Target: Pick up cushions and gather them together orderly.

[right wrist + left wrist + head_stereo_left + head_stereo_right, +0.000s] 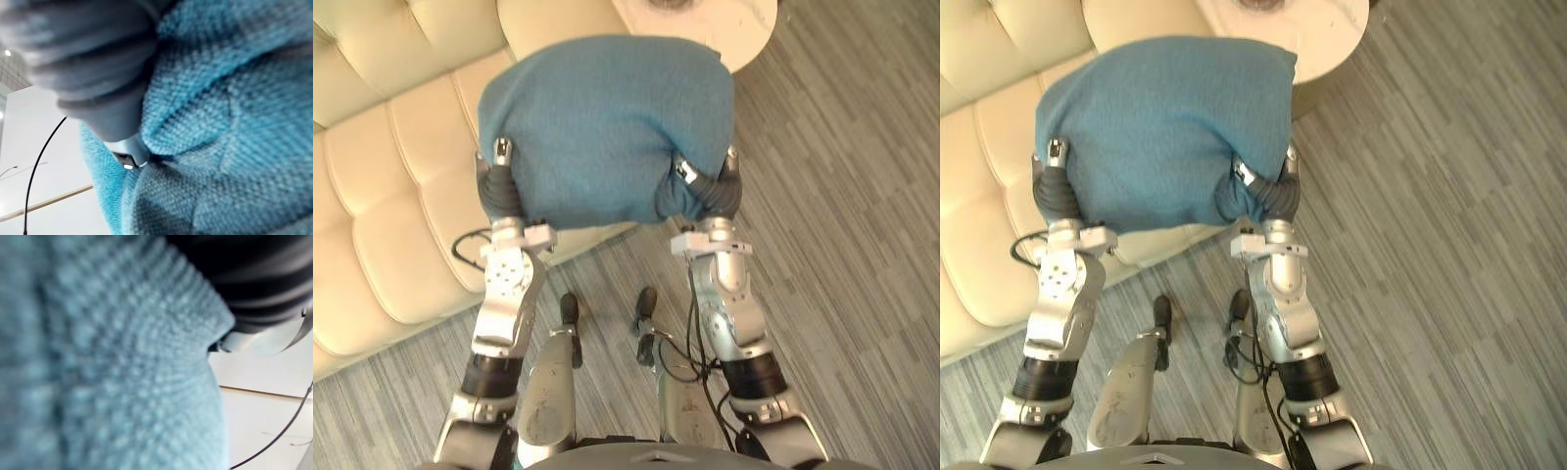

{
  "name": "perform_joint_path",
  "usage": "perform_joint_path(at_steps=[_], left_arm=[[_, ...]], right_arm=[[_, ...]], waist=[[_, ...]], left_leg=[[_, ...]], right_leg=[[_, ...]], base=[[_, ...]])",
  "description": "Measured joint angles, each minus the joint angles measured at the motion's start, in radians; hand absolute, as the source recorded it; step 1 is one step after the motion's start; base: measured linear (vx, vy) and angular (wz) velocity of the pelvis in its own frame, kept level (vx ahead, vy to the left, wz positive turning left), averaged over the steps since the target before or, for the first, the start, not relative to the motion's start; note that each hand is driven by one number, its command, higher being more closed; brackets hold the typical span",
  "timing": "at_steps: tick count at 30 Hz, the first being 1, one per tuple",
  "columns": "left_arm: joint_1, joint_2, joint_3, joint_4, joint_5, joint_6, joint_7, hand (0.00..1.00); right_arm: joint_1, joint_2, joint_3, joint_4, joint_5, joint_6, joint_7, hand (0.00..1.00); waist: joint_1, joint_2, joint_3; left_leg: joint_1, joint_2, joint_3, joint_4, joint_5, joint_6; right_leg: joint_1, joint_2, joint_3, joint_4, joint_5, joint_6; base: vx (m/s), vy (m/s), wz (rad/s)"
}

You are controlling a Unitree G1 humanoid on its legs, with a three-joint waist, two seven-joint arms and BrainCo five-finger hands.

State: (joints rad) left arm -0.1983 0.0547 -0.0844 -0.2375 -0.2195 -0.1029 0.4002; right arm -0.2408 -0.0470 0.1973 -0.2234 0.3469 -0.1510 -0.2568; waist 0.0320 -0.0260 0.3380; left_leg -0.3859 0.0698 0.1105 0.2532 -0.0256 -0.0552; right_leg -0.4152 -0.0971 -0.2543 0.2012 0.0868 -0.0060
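I hold one blue knitted cushion (pixel 607 127) up in front of me, above the front edge of the cream sofa (pixel 391 196). My left hand (pixel 499 191) grips the cushion's near left corner, with its thumb on top and its fingers hidden beneath. At the near right corner my right hand (pixel 717 194) does the same, and the fabric bunches around it. Up close, the knit of the cushion (pixel 234 122) folds around my right hand (pixel 128 155). The cushion (pixel 98 357) also presses against my left wrist cover.
The tufted cream sofa runs along my left side. A round white table (pixel 744 29) stands just past the cushion on the right. Grey plank floor (pixel 842 245) lies to the right and below.
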Motion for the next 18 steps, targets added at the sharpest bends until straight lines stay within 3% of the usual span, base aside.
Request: perform_joint_path(at_steps=[4,7,18], left_arm=[[0.161,-0.008,-0.019,-0.012,-0.014,-0.022,-0.057,1.0],[0.245,-0.009,-0.038,-0.016,-0.014,-0.026,-0.086,1.0],[0.377,-0.026,-0.037,-0.017,-0.014,-0.025,-0.126,1.0]], right_arm=[[0.145,0.004,0.006,0.001,0.0,-0.001,0.075,1.0],[0.221,0.004,0.002,0.004,-0.001,-0.001,0.109,1.0],[0.325,0.005,0.002,0.069,0.0,0.001,0.188,1.0]], waist=[[-0.002,0.0,-0.105],[-0.005,0.0,-0.147],[-0.006,0.001,-0.231]], left_leg=[[0.107,-0.007,0.001,-0.081,0.019,0.004],[0.186,-0.011,0.0,-0.129,0.025,0.006],[0.335,-0.026,-0.003,-0.203,0.026,0.01]], right_leg=[[0.11,0.015,0.001,-0.098,0.025,0.001],[0.193,0.022,0.002,-0.161,0.04,0.007],[0.347,0.032,0.013,-0.258,0.052,0.019]], base=[[0.13,0.007,-0.02],[0.12,0.027,-0.03],[0.05,0.03,0.0]])
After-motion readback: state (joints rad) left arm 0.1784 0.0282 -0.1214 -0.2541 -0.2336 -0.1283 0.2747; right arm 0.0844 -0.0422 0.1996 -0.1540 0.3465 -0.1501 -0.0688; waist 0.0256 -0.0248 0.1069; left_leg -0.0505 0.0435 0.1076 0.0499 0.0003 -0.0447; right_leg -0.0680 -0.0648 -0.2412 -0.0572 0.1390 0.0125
